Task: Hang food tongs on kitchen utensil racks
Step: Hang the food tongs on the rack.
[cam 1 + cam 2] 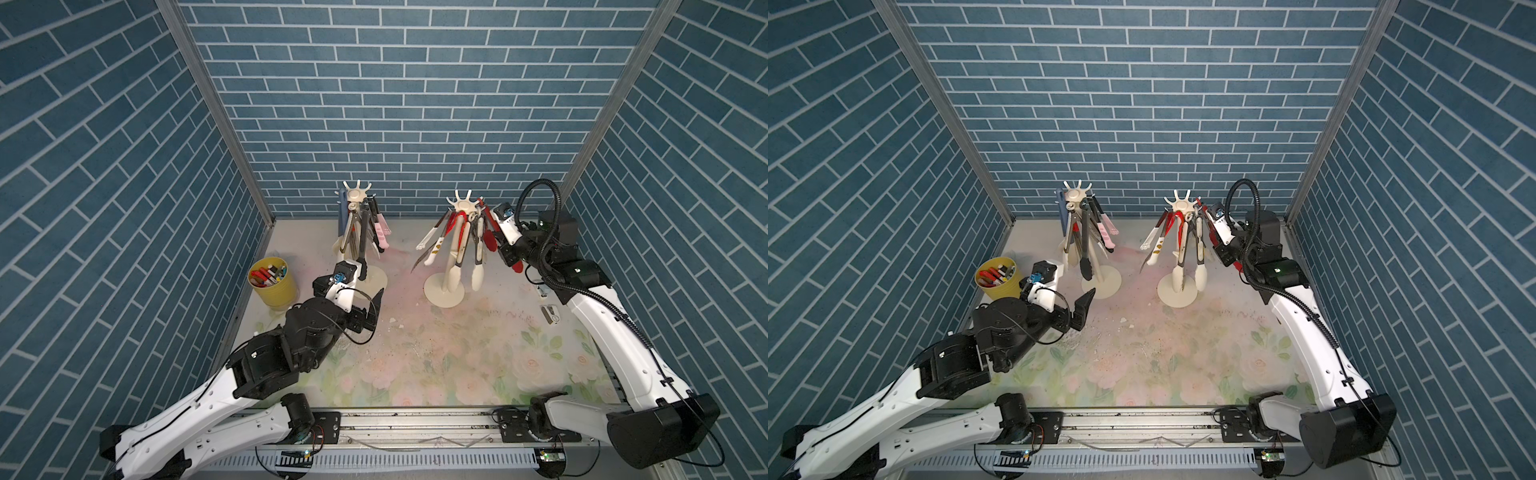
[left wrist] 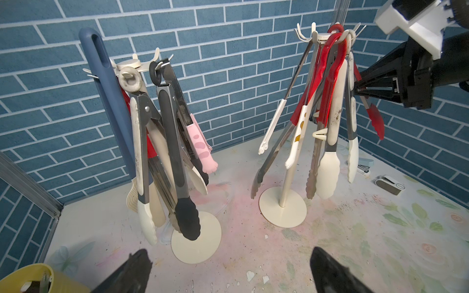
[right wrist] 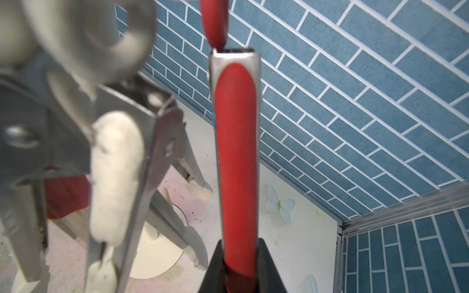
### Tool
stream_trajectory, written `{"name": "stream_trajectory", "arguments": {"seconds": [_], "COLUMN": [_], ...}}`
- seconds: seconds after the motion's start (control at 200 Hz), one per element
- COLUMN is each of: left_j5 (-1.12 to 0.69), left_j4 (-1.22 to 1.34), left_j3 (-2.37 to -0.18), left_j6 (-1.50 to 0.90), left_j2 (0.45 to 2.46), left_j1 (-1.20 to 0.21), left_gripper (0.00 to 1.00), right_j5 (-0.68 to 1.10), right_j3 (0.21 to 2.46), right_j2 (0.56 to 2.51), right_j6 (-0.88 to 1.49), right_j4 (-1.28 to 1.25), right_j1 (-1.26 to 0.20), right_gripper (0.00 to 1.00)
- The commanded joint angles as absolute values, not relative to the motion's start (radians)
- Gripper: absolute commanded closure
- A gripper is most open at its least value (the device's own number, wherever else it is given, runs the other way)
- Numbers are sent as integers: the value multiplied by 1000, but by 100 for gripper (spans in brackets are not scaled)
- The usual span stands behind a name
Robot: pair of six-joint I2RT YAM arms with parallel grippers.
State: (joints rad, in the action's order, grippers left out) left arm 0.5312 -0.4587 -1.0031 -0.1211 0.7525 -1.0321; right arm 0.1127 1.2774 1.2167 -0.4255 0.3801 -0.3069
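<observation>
right gripper (image 3: 237,256): clamped on red tongs (image 3: 236,152) | long axis: straight up out of the jaws, hanging loop (image 3: 214,22) at far end, by right rack (image 1: 462,204) hook crown | hooked: cannot tell | left gripper (image 2: 231,256): spread wide, empty, well apart; right arm nearer

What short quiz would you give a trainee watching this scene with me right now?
1. True or false: the left gripper holds tongs.
2. The right gripper is shut on: A) blue tongs, B) red-handled tongs, C) a marker.
3. How many utensil racks stand on the table?
Key: 1 false, it is open and empty; 2 B; 3 two.
</observation>
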Motion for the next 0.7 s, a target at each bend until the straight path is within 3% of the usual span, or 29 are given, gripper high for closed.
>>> {"name": "stream_trajectory", "arguments": {"seconds": [0.0, 0.615, 0.695], "left_j5": [537, 514, 494], "left_j4": [-454, -438, -456], "left_j3": [-994, -965, -965], "left_j6": [-128, -181, -213], "left_j2": [750, 802, 819], "left_j1": [-1033, -1000, -974], "left_gripper": [1, 1, 1], "right_j5": [101, 156, 163], "right_j3": [1270, 1255, 1252], "right_j2": [1183, 1215, 1222], "right_j6": [-471, -476, -467], "right_j4": [341, 339, 339], "right_j1": [-311, -313, -312], "right_gripper": [100, 100, 88]}}
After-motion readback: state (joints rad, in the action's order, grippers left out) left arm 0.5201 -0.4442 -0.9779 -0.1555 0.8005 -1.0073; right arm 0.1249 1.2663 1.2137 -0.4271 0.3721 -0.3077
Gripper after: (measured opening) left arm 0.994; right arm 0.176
